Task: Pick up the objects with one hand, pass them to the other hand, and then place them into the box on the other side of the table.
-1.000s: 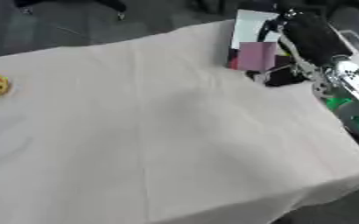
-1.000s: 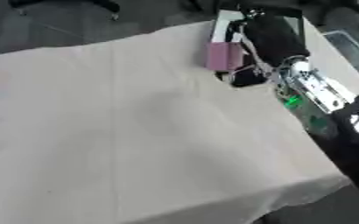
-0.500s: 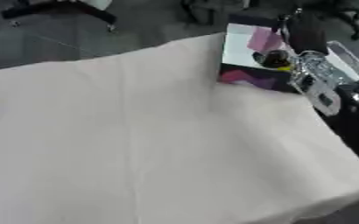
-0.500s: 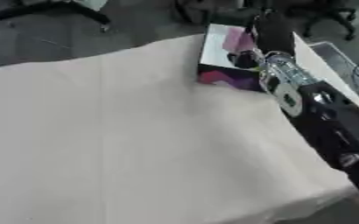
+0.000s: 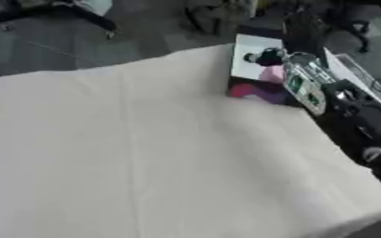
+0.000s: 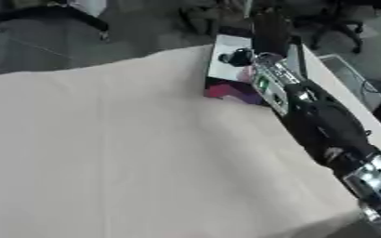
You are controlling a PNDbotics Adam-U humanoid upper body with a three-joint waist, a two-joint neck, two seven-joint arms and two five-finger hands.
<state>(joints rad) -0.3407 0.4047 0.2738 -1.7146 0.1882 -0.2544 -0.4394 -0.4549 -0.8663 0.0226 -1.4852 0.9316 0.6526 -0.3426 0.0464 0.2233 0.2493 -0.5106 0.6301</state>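
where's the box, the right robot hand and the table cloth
box [image 5: 255, 62]: left eye view, on its pale inner wall.
right robot hand [image 6: 236, 57]: right eye view, on the dark hand over the box.
table cloth [image 5: 145, 153]: left eye view, on a bare middle stretch.

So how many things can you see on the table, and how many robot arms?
Boxes: 1, the box at the table's far right edge.
Pink things: 1, a pink thing in the box, too blurred to name.
Robot arms: 1, the right arm, reaching to the box; its hand is blurred.
Tables: 1, the table with a pale cloth.
Total: 4
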